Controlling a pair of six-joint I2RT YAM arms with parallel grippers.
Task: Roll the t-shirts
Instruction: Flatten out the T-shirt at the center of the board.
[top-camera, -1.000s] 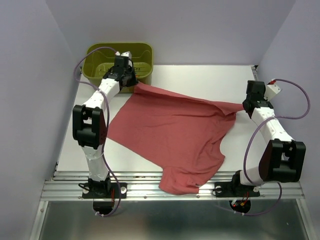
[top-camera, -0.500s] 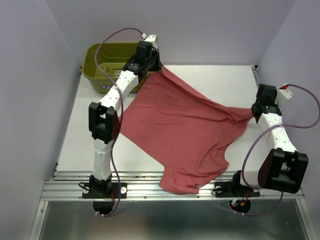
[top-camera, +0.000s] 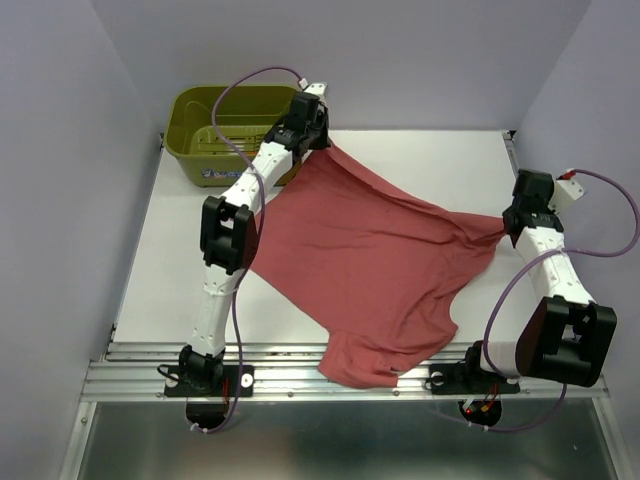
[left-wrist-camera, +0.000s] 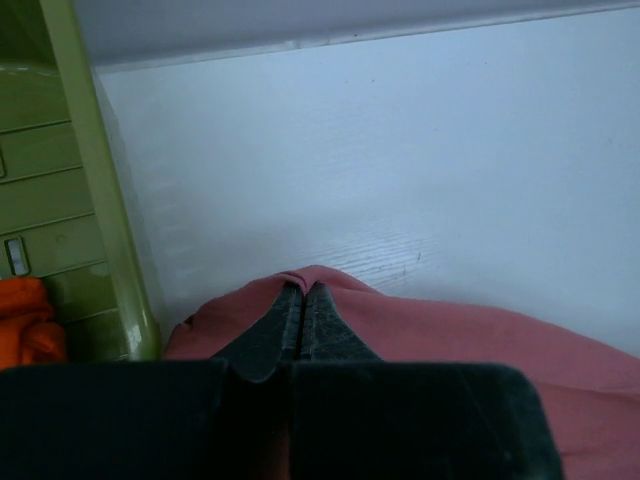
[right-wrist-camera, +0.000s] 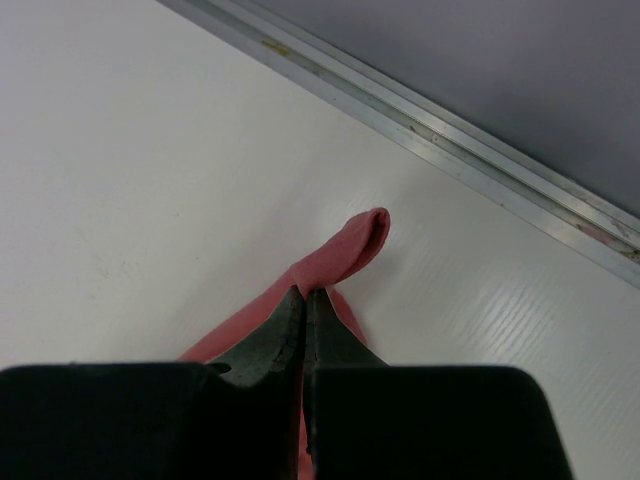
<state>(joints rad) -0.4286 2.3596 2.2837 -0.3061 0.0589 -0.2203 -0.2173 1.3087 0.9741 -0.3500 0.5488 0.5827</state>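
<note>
White counter (top-camera: 430, 160), red shirt (top-camera: 360, 260) spread over it beside the tub (top-camera: 195, 165). Left pincer (left-wrist-camera: 302, 292) is clenched on its far corner, right pincer (right-wrist-camera: 305, 296) on its right edge. Only the left wrist cam shows the orange shirt (left-wrist-camera: 25, 325) in the tub.

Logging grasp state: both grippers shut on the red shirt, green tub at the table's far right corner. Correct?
No: the green tub sits at the far left corner, per the top view. The left gripper and right gripper are indeed shut on the red shirt.
</note>
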